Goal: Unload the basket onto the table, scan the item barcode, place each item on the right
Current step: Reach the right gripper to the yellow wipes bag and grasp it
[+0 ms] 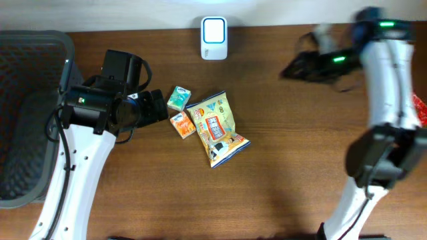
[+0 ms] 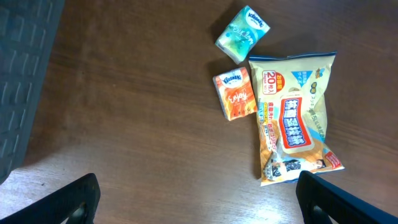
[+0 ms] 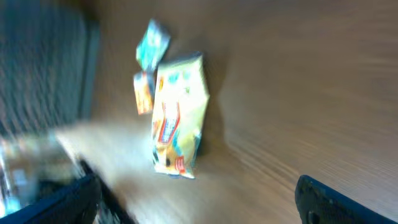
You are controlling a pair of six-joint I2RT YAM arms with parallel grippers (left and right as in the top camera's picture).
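my left claw [image 1: 157, 107] hangs high over the counter [image 1: 300, 167] with its jaws spread wide and nothing between them. in the left wrist view both fingertips sit at the bottom corners, and bare wood fills the gap. my right claw [image 1: 301, 65] is up near the far right of the counter, well apart from the goods. it is smeared in the overhead view and its own wrist view is blurred too, but that view shows the two tips far apart with nothing caught between them.

three things could be the item, and i cannot tell which is meant. the snack bag [image 1: 217, 129] lies flat, face up, in the middle of the counter. the orange tissue pack [image 1: 182, 125] is touching its left edge, and the teal tissue pack [image 1: 179, 98] is just beyond that, near the bag's top corner. all three rest on the wood just ahead of my left claw. the white scanner [image 1: 214, 38] stands at the far edge, apart from them. the dark basket [image 1: 27, 100] sits at my left.

so i judge the task barely begun. nothing is lifted and no barcode faces the scanner. i see no barcode on any upward face. what is left is to close on one item, carry it to the scanner and turn its code toward the window.
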